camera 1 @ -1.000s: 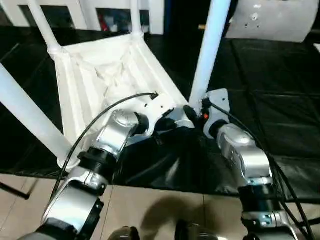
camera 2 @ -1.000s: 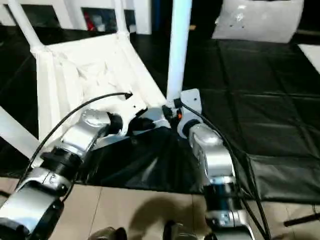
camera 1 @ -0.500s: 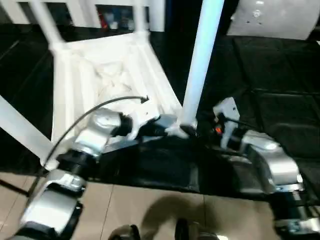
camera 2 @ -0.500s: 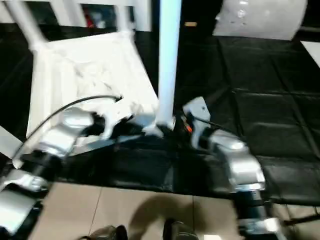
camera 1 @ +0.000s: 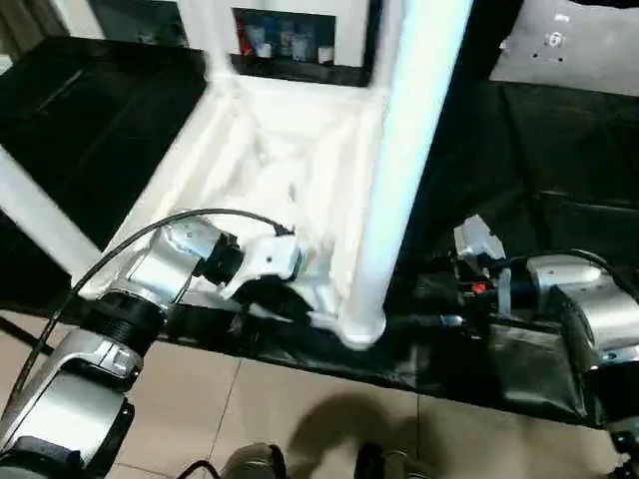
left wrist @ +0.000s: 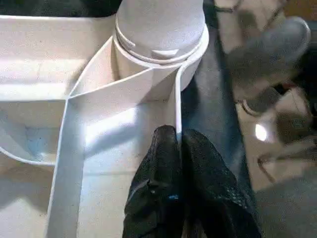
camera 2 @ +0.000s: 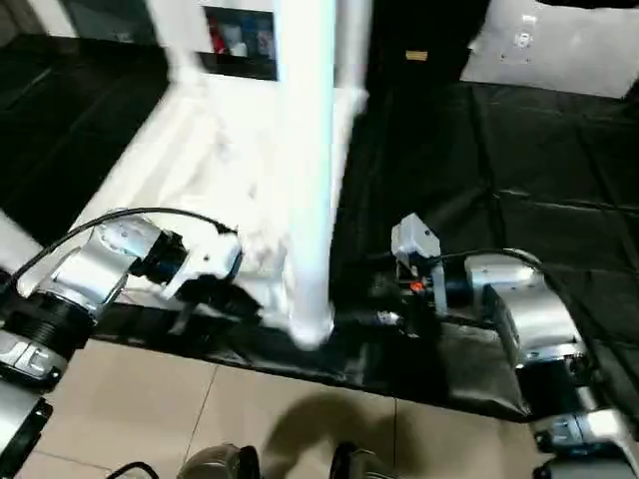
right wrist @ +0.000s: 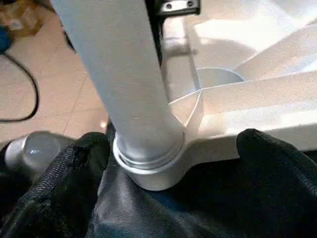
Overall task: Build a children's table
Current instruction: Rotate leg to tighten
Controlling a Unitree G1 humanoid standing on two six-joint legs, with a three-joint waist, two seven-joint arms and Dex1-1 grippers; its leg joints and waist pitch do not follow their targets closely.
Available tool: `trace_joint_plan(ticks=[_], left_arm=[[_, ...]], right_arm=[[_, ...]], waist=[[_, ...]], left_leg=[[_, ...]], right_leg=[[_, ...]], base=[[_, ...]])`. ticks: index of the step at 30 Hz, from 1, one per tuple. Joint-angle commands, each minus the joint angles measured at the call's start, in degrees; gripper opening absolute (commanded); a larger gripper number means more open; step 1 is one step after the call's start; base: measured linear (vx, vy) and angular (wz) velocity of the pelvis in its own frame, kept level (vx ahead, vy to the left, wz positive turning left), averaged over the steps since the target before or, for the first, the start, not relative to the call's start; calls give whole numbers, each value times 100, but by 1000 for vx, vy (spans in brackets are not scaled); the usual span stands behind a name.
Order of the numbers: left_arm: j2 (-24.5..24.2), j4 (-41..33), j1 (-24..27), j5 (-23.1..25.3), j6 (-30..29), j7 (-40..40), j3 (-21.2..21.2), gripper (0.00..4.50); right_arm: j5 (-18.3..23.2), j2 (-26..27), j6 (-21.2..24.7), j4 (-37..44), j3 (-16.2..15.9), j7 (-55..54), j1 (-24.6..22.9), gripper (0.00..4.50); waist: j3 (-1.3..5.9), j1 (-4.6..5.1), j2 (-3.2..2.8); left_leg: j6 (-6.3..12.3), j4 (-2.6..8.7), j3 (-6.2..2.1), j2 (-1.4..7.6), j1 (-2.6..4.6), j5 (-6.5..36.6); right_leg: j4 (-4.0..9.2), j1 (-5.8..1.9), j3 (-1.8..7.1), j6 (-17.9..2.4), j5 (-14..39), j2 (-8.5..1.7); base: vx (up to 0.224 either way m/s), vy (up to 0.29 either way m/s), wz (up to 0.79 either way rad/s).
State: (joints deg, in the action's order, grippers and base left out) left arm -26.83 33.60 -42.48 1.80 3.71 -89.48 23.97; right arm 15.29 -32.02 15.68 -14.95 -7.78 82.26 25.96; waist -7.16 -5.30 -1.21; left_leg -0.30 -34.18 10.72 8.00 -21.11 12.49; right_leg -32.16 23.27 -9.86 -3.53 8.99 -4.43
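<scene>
Left eye view: the left arm (camera 1: 150, 289) reaches forward and inward, its forearm angled toward the near edge of the children's table (camera 1: 290, 170), which lies upside down on a black mat (camera 1: 559, 190). The left gripper (left wrist: 179, 141) has its two black fingers pressed together, and a thin side wall of the table's ribbed underside runs right up to the fingertips; whether the wall is clamped between them cannot be told. Just beyond this gripper stands the near corner socket (left wrist: 161, 47) with a leg (camera 1: 409, 160) seated in it, rising upright.

The right arm (camera 1: 584, 309) reaches in from the opposite side, forearm turned toward the same corner. The right gripper (right wrist: 171, 163) stands spread wide, its fingers (right wrist: 64, 173) on either side of the socket and apart from the leg, holding nothing. The leg's base sits between the two grippers.

Beyond the grippers, another leg (camera 1: 35, 215) slants up from the left corner of the table. A white cabinet with glass doors (camera 1: 290, 40) stands behind the table, and a flat white board (camera 1: 579, 45) lies on the mat beyond the right gripper. Tiled floor (camera 1: 300, 419) runs beneath both forearms, and a black cable (camera 1: 130, 249) loops along the left arm.
</scene>
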Motion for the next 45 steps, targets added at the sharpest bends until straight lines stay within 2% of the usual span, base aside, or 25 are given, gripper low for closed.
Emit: trace_joint_plan(ticks=[1,5,6,8,9,12,13,18,22,24,26,27,30,32,33,35,36,37,38,39,40,42,43,44,45], left_arm=[[-7,6,49,74,165,-302,560,0],[3,-52,51,31,188,-302,652,0],[14,-45,45,36,202,-302,648,0],[40,-13,34,68,237,-302,624,0],[46,9,24,71,257,-302,627,0],[11,9,20,24,288,-302,664,0],[-3,7,21,7,295,-302,679,0],[-27,6,29,-27,312,-302,718,0],[-45,-2,61,-10,323,-302,705,0],[-48,2,84,17,301,-302,667,0],[-44,0,98,31,265,-302,633,0],[-38,-17,130,39,181,-251,562,0],[46,-78,164,-30,-262,87,380,0],[109,-153,189,-119,-692,380,235,0],[142,-169,192,-164,-855,477,171,0],[205,-167,184,-224,-1042,679,51,0],[282,-173,178,-278,-1272,945,-89,0],[398,-185,167,-286,-1572,1430,-293,0],[426,-191,164,-290,-1646,1530,-338,0],[491,-234,168,-298,-1854,1723,-448,0],[583,-269,158,-254,-2042,2055,-579,0],[604,-271,152,-236,-2077,2134,-600,0],[686,-256,120,-150,-2189,2430,-655,0],[784,-235,96,-125,-2287,2689,-729,0],[894,-222,71,-101,-2386,2926,-790,0]], right_arm=[[-15,-29,-116,-75,-109,257,119,448],[165,30,47,-162,-206,571,229,448],[209,54,99,-169,-221,622,248,431],[272,103,191,-169,-267,709,274,431],[293,111,209,-183,-294,738,285,405],[306,157,202,-211,-361,750,301,393],[288,194,167,-257,-380,737,315,389],[162,385,56,-549,-428,634,438,352],[139,471,78,-681,-478,588,524,311],[152,478,104,-688,-511,607,533,310],[163,483,119,-688,-524,617,533,289],[230,512,225,-614,-518,608,502,275],[497,619,652,-259,-396,456,337,257],[595,715,882,8,-321,209,203,232],[578,737,918,80,-313,98,167,225],[517,799,920,162,-300,-124,124,223],[410,914,954,244,-272,-494,77,218],[207,1114,990,387,-251,-1100,-23,215],[166,1166,1025,419,-241,-1248,-45,215],[96,1301,1152,521,-201,-1606,-103,212],[65,1517,1345,689,-124,-2069,-185,209],[48,1567,1377,720,-111,-2181,-201,207],[-74,1781,1447,806,-71,-2661,-247,204],[-151,1942,1492,816,-31,-3006,-249,204],[-237,2129,1535,799,30,-3394,-234,203]], waist=[[482,25,75],[493,7,78],[493,5,78],[507,2,79],[507,2,81],[505,-10,69],[505,-6,84],[505,-8,85],[507,-3,91],[503,2,107],[498,-1,97],[492,5,106],[483,10,84],[467,18,86],[461,17,87],[419,32,90],[399,35,79],[367,67,104],[351,77,104],[309,108,107],[276,200,137],[273,272,116],[269,377,104],[274,409,92],[276,446,96]], left_leg=[[905,348,-296,709,68,85],[901,342,-294,711,58,79],[903,340,-295,713,58,82],[920,334,-300,715,57,19],[924,334,-302,715,52,4],[901,333,-298,710,60,-6],[895,334,-297,707,53,-16],[836,333,-292,704,55,0],[873,331,-293,710,60,-91],[882,331,-291,708,60,-80],[877,330,-286,698,57,-60],[876,333,-285,697,57,-58],[880,338,-297,726,65,-61],[761,354,-300,727,70,58],[729,357,-292,711,69,114],[530,380,-288,689,82,402],[495,384,-285,668,91,497],[382,400,-287,662,101,644],[324,404,-296,645,120,738],[213,411,-310,601,154,999],[77,414,-342,551,150,1168],[34,411,-368,546,179,1297],[30,423,-403,572,178,1464],[35,430,-417,585,182,1511],[38,441,-433,596,153,1526]], right_leg=[[256,-385,568,-907,1044,-738],[258,-402,567,-921,1002,-744],[259,-400,566,-919,1007,-744],[247,-405,564,-925,931,-739],[241,-405,564,-922,924,-739],[245,-398,562,-908,951,-739],[246,-401,562,-903,941,-738],[236,-400,565,-920,974,-746],[212,-398,567,-941,842,-743],[217,-397,569,-921,869,-742],[233,-399,568,-899,932,-746],[232,-397,568,-889,952,-740],[235,-394,571,-877,988,-737],[270,-391,573,-854,1199,-750],[299,-393,573,-825,1302,-750],[384,-390,572,-679,1855,-753],[419,-378,564,-637,2031,-750],[476,-370,566,-509,2382,-746],[505,-354,549,-450,2605,-743],[609,-344,509,-247,3206,-744],[720,-376,437,70,3783,-740],[775,-371,387,205,3927,-737],[817,-385,356,303,3913,-737],[815,-388,347,286,3843,-744],[806,-411,342,272,3758,-748]], base=[[0,0,0],[0,0,0],[0,0,0],[0,0,0],[0,0,0],[0,0,0],[0,0,0],[0,0,0],[0,0,0],[0,0,0],[0,0,0],[0,0,0],[0,0,0],[0,0,0],[0,0,0],[0,0,0],[0,0,0],[0,0,0],[0,0,0],[0,0,0],[0,0,0],[0,0,0],[0,0,0],[0,0,0],[0,0,0]])
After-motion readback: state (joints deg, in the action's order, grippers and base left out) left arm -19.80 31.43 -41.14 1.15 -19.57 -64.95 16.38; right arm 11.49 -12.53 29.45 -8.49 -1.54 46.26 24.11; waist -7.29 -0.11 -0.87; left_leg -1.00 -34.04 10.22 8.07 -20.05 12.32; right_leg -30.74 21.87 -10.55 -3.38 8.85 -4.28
